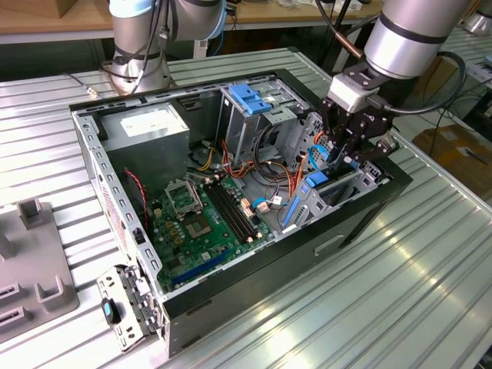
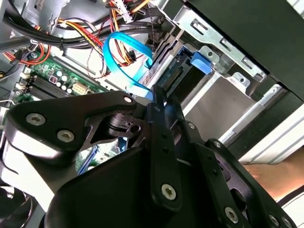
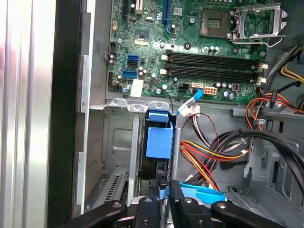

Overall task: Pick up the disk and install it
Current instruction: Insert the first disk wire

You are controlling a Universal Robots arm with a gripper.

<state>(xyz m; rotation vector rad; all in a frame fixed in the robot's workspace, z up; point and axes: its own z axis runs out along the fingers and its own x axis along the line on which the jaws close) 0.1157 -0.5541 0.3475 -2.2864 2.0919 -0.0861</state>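
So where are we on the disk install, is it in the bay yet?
Done: pickup looks finished. The disk stands in the drive bay inside the case, with its blue carrier showing. In hand: the gripper sits right at the disk's exposed end. Left: I cannot tell whether the disk is fully seated, and the gripper is not yet clear of it.

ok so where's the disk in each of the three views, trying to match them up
Exterior view: the disk stands on edge in the drive bay, at the case's end toward the exterior view's right, under the gripper.
First wrist view: the disk sits in the bay, between gripper and motherboard.
Second wrist view: the disk lies just past the gripper.
Shared landmark: the green motherboard.
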